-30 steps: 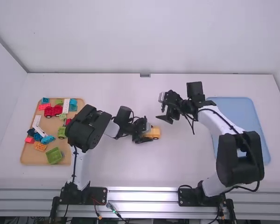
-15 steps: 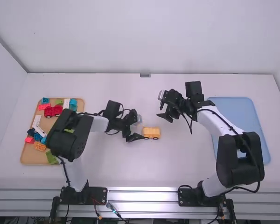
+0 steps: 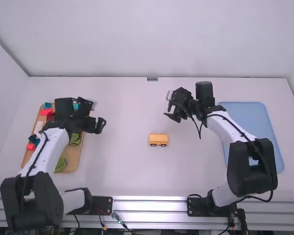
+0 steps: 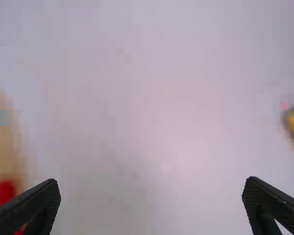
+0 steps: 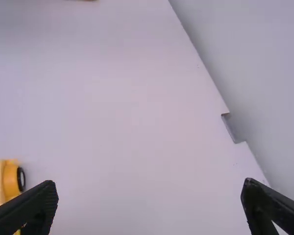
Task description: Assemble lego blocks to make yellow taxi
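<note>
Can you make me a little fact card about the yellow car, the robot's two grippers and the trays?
Yellow car: on the table, near the middle, on its wheels
Left gripper: open and empty, near the tan tray's right edge in the high view
Right gripper: open and empty, farther from the camera than the car in the high view
Tan tray: on the left, with red, green and blue pieces
Blue tray: on the right

It's a robotics lab. Two robot arms [image 3: 250, 169] stand by metal rails [image 3: 159, 204] at the near edge of the white surface [image 3: 127, 178].
</note>
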